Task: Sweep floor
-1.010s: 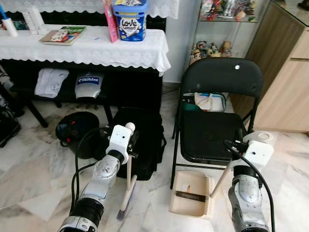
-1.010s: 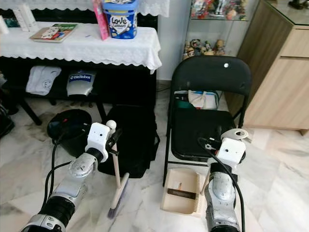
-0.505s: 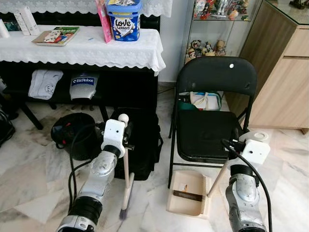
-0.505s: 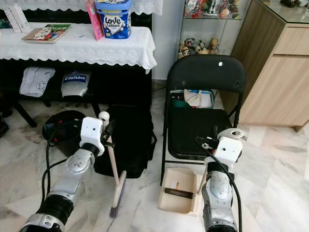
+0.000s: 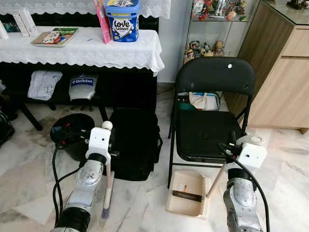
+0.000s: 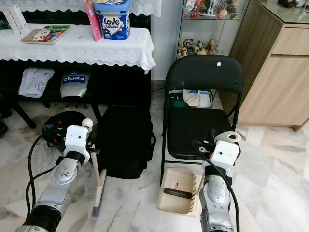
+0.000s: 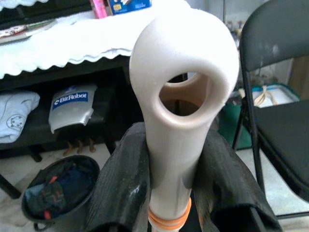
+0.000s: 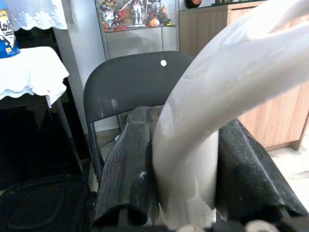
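Observation:
A cream broom [image 5: 108, 186] stands nearly upright on the marble floor, its bristles [image 5: 105, 211] down in front of the black backpack. My left gripper [image 5: 107, 145] is shut on its handle just below the looped top [image 7: 183, 92]. A beige dustpan [image 5: 186, 192] lies flat on the floor under the front of the black folding chair. Its long handle [image 5: 216, 178] slants up to my right gripper [image 5: 231, 147], which is shut on the handle's curved end [image 8: 203, 121].
The black folding chair [image 5: 207, 130] stands right behind the dustpan. A black backpack [image 5: 133, 145] and a black bin [image 5: 72, 135] sit before a table with a white cloth [image 5: 82, 48]. A wooden cabinet [image 5: 285, 87] closes the right side. Marble floor [image 5: 29, 179] lies at the left.
My left gripper has carried the broom to the left, and its bristles have slid left across the floor. The right gripper and the dustpan have stayed about where they were.

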Tool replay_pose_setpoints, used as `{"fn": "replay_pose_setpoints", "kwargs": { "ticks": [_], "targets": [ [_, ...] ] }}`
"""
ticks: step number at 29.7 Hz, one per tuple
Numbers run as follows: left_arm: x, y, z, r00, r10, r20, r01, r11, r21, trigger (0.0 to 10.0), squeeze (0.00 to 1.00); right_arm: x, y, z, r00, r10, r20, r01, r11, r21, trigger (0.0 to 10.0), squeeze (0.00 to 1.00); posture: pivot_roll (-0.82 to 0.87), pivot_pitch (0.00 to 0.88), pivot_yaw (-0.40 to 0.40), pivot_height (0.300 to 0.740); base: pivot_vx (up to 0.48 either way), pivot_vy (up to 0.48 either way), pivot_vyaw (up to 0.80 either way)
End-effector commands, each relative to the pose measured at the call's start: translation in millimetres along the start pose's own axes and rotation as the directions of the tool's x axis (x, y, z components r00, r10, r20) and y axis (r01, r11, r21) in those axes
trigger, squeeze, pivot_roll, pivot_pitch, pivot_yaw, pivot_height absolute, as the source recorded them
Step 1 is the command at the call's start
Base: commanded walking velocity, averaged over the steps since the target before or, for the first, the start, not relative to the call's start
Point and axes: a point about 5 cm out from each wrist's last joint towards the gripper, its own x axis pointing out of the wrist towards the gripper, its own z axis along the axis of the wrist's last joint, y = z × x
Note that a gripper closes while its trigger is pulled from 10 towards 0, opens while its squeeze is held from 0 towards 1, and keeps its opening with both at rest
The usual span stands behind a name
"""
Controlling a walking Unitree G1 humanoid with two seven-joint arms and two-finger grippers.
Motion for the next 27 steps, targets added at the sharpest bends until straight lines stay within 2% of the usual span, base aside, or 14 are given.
{"fn": "replay_pose_setpoints", "kwargs": {
  "ticks": [1,4,6,11,16,27],
  "targets": [
    [1.6,-1.6,12,0.998,0.015,0.062,-0.014,1.0,-0.009,10.0,0.0,1.9,23.8,16,0.996,0.052,0.066,-0.057,0.995,0.083,10.0,0.0,-0.08,0.0,0.06,0.74,0.0,0.0,0.0],
    [1.3,-6.2,12,0.998,0.009,0.062,-0.008,1.0,-0.015,10.0,0.0,2.0,23.6,17,0.996,0.05,0.071,-0.056,0.995,0.081,10.0,0.0,-0.08,0.0,0.059,0.74,0.0,0.0,0.18],
    [1.5,-11.7,14,0.998,0.0,0.069,0.001,1.0,-0.022,10.0,0.0,2.1,24.5,20,0.995,0.058,0.079,-0.064,0.995,0.076,10.0,0.0,-0.08,0.0,0.058,0.74,0.0,0.0,0.71],
    [1.8,-14.4,16,0.997,-0.007,0.074,0.009,1.0,-0.022,10.0,0.0,1.5,25.8,21,0.995,0.063,0.081,-0.07,0.994,0.08,10.0,0.0,-0.08,0.0,0.062,0.74,0.0,0.0,0.8],
    [0.5,-19.1,18,0.995,-0.047,0.084,0.046,0.999,0.015,10.0,0.0,1.4,34.8,20,0.992,0.107,0.072,-0.113,0.99,0.086,10.0,0.0,-0.08,0.0,0.068,0.74,0.0,0.0,0.8],
    [3.4,-19.6,22,0.996,-0.029,0.085,0.029,1.0,0.003,10.0,0.0,2.3,46.0,24,0.985,0.151,0.083,-0.16,0.98,0.117,10.0,0.0,-0.07,0.0,0.076,0.74,0.0,0.0,0.8]
  ]
}}
